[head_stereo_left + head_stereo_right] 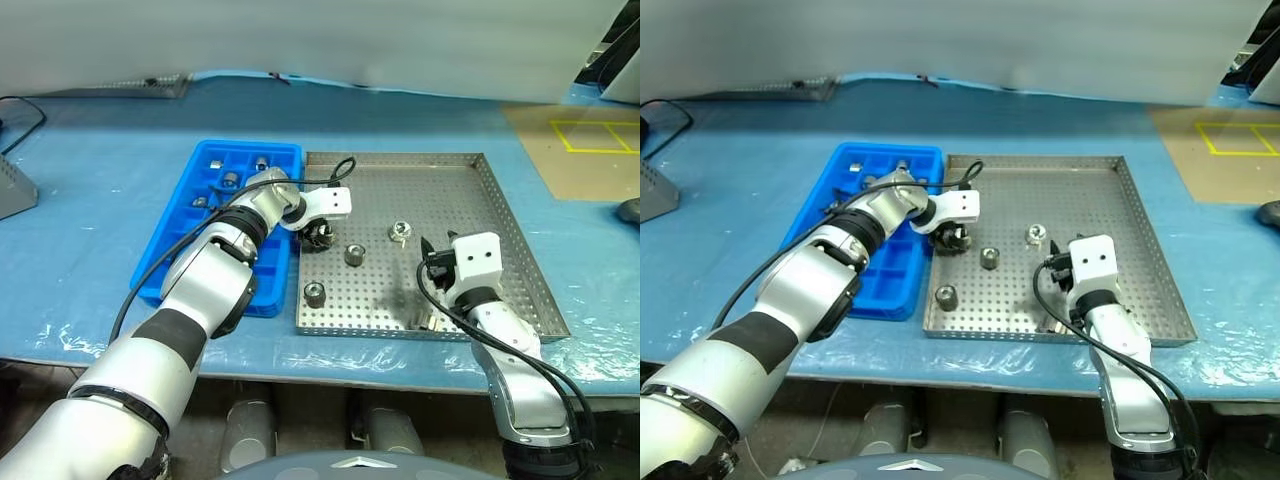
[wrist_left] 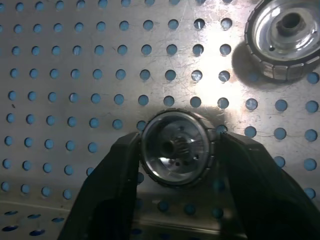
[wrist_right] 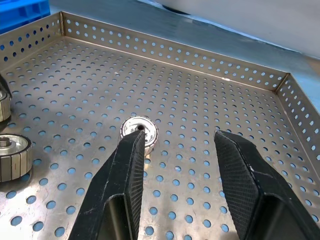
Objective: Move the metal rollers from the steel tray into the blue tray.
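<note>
The steel tray (image 1: 440,190) lies on the blue-covered table, with the blue tray (image 1: 165,255) against its left rim. My left gripper (image 1: 318,237) points down near the steel tray's left rim, shut on one of the metal rollers (image 2: 176,150), which still rests on the perforated floor. Three more rollers lie loose in the steel tray (image 1: 353,254) (image 1: 315,294) (image 1: 400,232). Several rollers sit in the blue tray's far compartments (image 1: 230,180). My right gripper (image 3: 180,145) hovers level over the steel tray's near right part, open and empty, and a roller (image 3: 140,131) lies just beyond one finger.
A grey box (image 1: 12,185) with a black cable (image 1: 20,125) sits at the table's left edge. A tan board with yellow tape (image 1: 590,135) lies at the far right. The steel tray's low perforated rims (image 3: 165,47) surround the rollers.
</note>
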`<state>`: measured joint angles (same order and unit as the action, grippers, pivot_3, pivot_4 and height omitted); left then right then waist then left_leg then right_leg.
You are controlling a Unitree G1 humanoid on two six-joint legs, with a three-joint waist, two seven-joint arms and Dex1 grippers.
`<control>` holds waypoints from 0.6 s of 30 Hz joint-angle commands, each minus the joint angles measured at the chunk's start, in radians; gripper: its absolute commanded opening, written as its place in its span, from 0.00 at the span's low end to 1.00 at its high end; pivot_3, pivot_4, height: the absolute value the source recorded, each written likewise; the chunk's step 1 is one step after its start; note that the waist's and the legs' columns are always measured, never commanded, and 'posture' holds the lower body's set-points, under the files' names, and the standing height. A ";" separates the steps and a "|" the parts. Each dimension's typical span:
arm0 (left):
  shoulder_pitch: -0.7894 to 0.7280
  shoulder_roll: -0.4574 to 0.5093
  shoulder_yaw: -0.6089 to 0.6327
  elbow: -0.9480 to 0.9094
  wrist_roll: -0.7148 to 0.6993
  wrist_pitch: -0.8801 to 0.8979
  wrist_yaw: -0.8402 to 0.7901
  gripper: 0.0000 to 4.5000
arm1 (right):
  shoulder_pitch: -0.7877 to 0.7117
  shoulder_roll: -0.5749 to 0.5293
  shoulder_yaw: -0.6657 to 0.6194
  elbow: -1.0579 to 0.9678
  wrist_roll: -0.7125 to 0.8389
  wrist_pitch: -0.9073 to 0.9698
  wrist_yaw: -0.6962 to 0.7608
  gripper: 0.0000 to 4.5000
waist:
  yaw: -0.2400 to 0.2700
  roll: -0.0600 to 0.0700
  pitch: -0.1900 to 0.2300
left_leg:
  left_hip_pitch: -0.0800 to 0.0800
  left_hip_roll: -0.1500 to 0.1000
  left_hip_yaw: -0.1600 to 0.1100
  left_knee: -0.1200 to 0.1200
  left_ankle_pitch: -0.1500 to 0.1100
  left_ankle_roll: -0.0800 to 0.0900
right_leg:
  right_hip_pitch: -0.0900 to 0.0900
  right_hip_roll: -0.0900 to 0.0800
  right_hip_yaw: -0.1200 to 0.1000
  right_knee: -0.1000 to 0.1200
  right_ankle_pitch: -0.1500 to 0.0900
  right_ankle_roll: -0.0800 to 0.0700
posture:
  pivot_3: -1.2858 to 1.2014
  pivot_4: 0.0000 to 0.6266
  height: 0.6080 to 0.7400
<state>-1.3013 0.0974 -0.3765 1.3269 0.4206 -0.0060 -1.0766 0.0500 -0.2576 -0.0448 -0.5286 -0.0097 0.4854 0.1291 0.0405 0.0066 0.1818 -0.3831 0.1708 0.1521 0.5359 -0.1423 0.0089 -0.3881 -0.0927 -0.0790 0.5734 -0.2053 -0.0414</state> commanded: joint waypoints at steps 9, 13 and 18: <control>0.008 0.027 0.086 0.001 -0.082 -0.030 -0.120 0.48 | -0.021 -0.001 -0.006 -0.038 0.001 -0.024 0.009 0.50 | 0.000 0.000 0.000 | -0.004 0.000 0.000 -0.001 0.000 0.000 | -0.004 0.000 0.000 -0.001 0.003 -0.006 | 0.45 0.24 1.00; -0.029 0.055 0.152 -0.025 -0.150 -0.044 -0.195 0.48 | -0.044 0.004 -0.039 -0.071 0.066 0.008 0.042 0.50 | 0.001 0.000 0.000 | -0.007 0.000 0.001 -0.001 0.000 0.000 | -0.006 0.000 0.000 -0.001 0.003 -0.006 | 0.45 0.24 1.00; -0.069 0.129 0.222 -0.068 -0.221 -0.074 -0.238 0.48 | -0.095 -0.039 -0.080 -0.143 0.201 0.094 0.143 0.50 | 0.005 0.000 0.001 | -0.013 0.000 0.000 -0.001 0.002 0.003 | -0.013 0.000 0.000 0.000 0.004 -0.007 | 0.47 0.24 1.00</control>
<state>-1.3251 0.2029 -0.1849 1.3127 0.2343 -0.0483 -1.3054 -0.0265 -0.2787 -0.0965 -0.6038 0.1370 0.5587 0.2345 0.0455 0.0067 0.1824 -0.3969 0.1708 0.1524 0.5348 -0.1405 0.0121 -0.4012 -0.0927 -0.0795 0.5731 -0.2010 -0.0486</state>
